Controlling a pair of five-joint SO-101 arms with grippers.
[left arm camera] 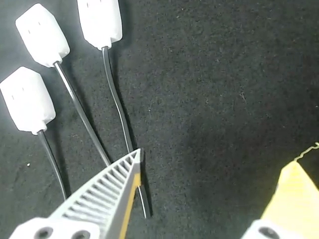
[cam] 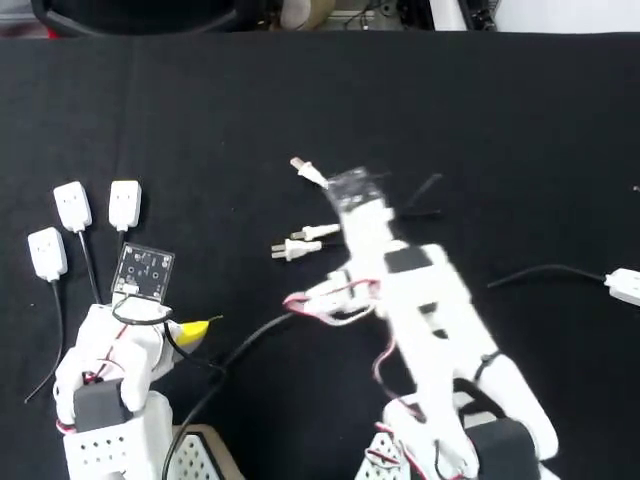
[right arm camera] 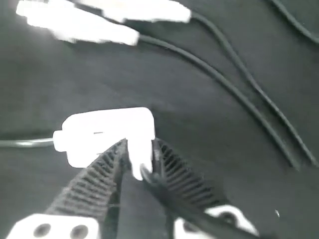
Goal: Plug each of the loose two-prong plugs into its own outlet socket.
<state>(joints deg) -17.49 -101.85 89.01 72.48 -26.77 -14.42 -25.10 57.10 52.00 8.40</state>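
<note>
**Right tool clenched on one plug, left tool released by the sockets**

The black worktop (cam: pixel 520 130) carries everything. The right arm (cam: pixel 440 320) stretches from the near edge toward the middle. The left arm (cam: pixel 105 390) sits folded at the near left corner.

Three white outlet sockets (cam: pixel 72 205) lie close together at the left of the worktop, just beyond the left arm. Their black cords (left arm camera: pixel 82 119) run back toward it. In the left wrist view the left tool (left arm camera: pixel 215 159) is released, its ribbed white finger and yellow finger set wide apart. The white finger lies over the socket cords, and the sockets themselves are a short way beyond its tip, untouched and with nothing plugged in.

A white connector (cam: pixel 625 286) on a black lead lies at the right edge, well apart from both arms. Whether it is a socket or a plug cannot be told.

The right tool (right arm camera: pixel 139 152) is clenched on the body of a white two-prong plug (right arm camera: pixel 107 132), with its cord leaving to one side. In the right wrist view this plug sits in a white outlet socket at the tool's tip, near the worktop's middle and well apart from the three sockets at the left.

Two loose plugs (cam: pixel 315 232) lie side by side just left of the right arm, prongs pointing left, near the held plug but clear of the tool.
</note>
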